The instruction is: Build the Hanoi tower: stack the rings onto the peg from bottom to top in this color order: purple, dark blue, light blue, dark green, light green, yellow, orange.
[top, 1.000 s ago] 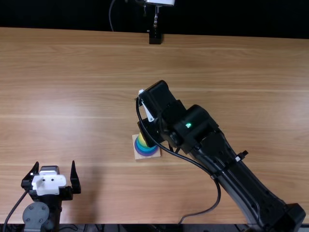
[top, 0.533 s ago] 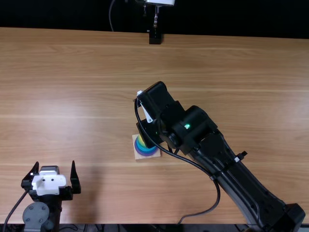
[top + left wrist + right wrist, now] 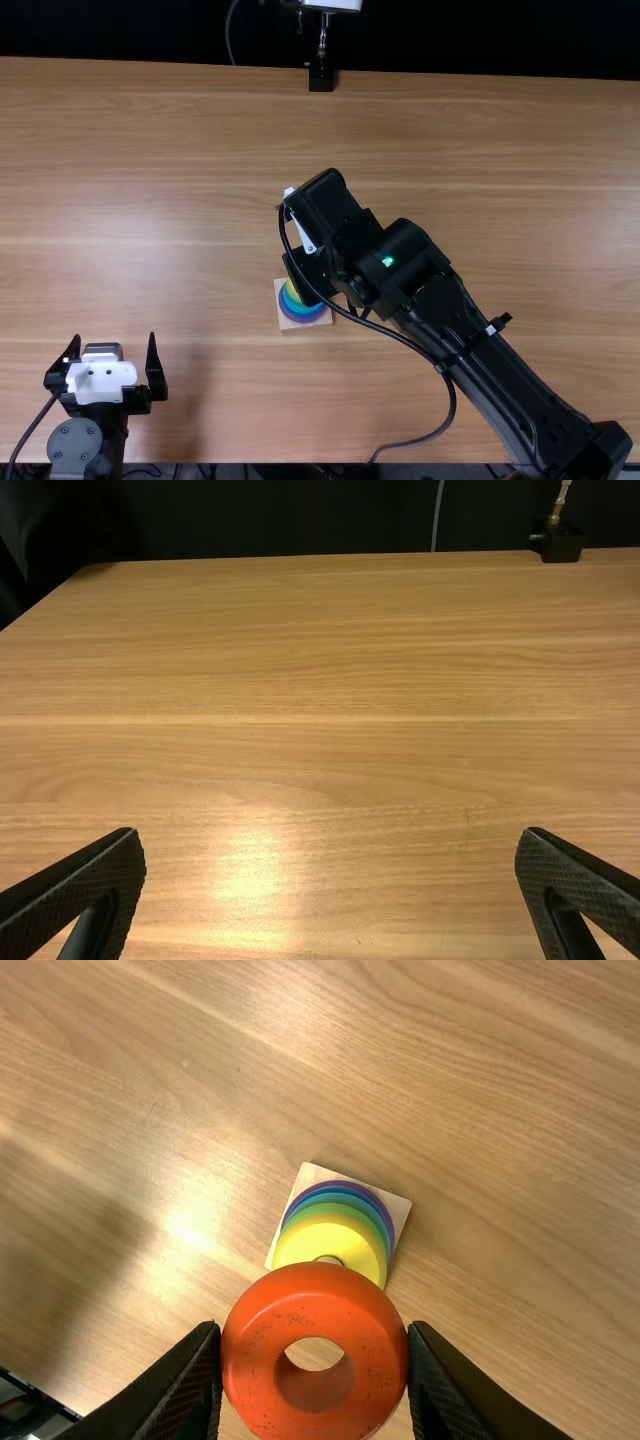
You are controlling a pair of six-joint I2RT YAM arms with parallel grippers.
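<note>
My right gripper [image 3: 312,272] is over the tower in the top view, its fingertips hidden beneath the arm. In the right wrist view my right gripper [image 3: 314,1335] is shut on the orange ring [image 3: 315,1412], one finger on each side. Beyond that ring, the peg's tip [image 3: 329,1260] pokes through the yellow ring [image 3: 345,1240], which tops green, blue and purple rings [image 3: 352,1187] on the square wooden base [image 3: 399,1207]. At the lower left, my left gripper [image 3: 113,340] stands open and holds nothing; in its wrist view, the left gripper [image 3: 330,836] has fingers wide apart.
The right arm stretches diagonally over the table [image 3: 180,180], its loose cable [image 3: 440,425] curving near the front edge. A black stand [image 3: 321,78] is at the table's far edge.
The right arm has shifted very slightly left in the top view, then stayed put, with the gripper still over the tower. My left arm has not moved.
</note>
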